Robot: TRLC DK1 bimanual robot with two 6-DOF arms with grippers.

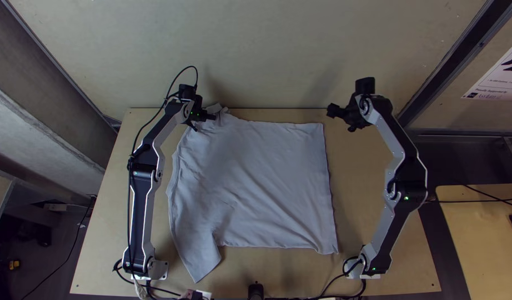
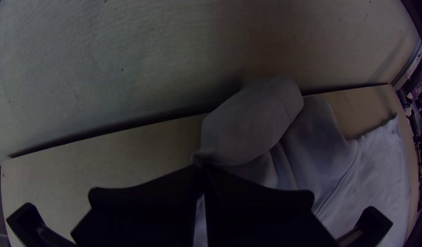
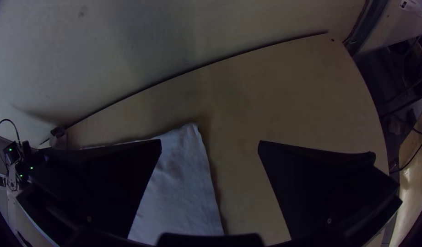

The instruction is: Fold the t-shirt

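Wooden table [image 1: 359, 189] under the shirt [image 1: 267, 178], which lies spread, long axis side to side, hem right. Left gripper [image 1: 206, 121], fingers together, pinches the bunched far sleeve [image 2: 254, 123]; right gripper [image 1: 341, 120], wide apart and empty, is near the far hem corner.

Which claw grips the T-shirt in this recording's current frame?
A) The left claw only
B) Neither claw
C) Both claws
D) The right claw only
A: the left claw is closed on a gathered bit of the T-shirt near the table's far edge, while the right claw has its fingers spread wide, gripping nothing.
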